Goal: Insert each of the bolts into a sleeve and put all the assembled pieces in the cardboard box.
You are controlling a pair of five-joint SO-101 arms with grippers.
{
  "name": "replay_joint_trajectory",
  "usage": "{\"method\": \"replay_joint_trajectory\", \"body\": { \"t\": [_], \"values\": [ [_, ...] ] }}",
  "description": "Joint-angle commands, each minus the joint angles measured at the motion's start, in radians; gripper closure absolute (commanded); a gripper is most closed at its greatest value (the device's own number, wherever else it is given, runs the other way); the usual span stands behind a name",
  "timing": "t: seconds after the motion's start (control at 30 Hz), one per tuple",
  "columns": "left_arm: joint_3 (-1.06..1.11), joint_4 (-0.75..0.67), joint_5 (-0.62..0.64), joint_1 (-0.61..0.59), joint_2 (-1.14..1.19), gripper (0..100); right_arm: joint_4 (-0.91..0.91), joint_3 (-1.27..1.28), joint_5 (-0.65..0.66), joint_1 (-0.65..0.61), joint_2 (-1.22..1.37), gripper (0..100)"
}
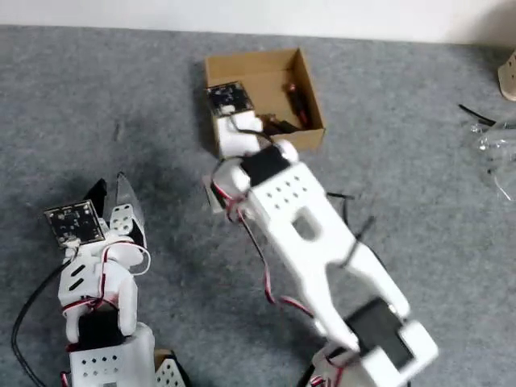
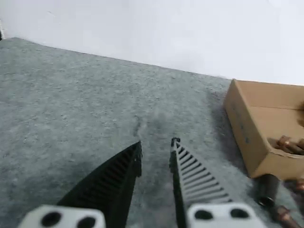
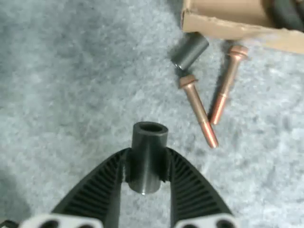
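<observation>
The right arm [image 1: 298, 218] covers part of the near wall of the cardboard box [image 1: 256, 68], and the pieces [image 1: 297, 98] inside are too small to tell apart. The left wrist view cuts off the box and two bolts [image 2: 285, 216] beside it. The lower end of the held sleeve [image 3: 148, 142] is visible between the fingers of the right hand [image 3: 147, 159].

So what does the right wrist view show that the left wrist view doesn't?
Right wrist view: the right gripper clamped on a dark sleeve. Left wrist view: the left gripper, open and empty, a white wall, and copper pieces inside the cardboard box. Both: the cardboard box, a loose sleeve and two bolts lying beside it on grey carpet.
</observation>
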Motion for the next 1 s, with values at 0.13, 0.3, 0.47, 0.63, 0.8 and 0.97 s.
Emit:
{"method": "replay_joint_trajectory", "body": {
  "t": [0.13, 0.3, 0.47, 0.63, 0.8, 0.97],
  "values": [
    [-0.087, 0.063, -0.011, 0.079, -0.007, 88, -0.033, 0.147, 0.081, 0.156, -0.334, 99.4],
    [-0.117, 0.086, -0.046, 0.134, 0.044, 88, -0.048, 0.289, 0.114, 0.274, -0.484, 99.4],
    [-0.243, 0.083, -0.046, 0.177, 0.355, 88, -0.124, 0.486, 0.115, 0.337, -0.653, 99.4],
    [-0.443, 0.081, -0.043, 0.251, 0.802, 88, -0.211, 0.668, 0.118, 0.355, -0.822, 99.4],
    [-0.591, 0.063, -0.040, 0.360, 1.116, 88, -0.223, 0.763, 0.173, 0.406, -0.932, 99.4],
    [-0.657, 0.063, 0.080, 0.461, 1.270, 88, -0.344, 0.944, 0.176, 0.418, -0.969, 99.4]
  ]
}}
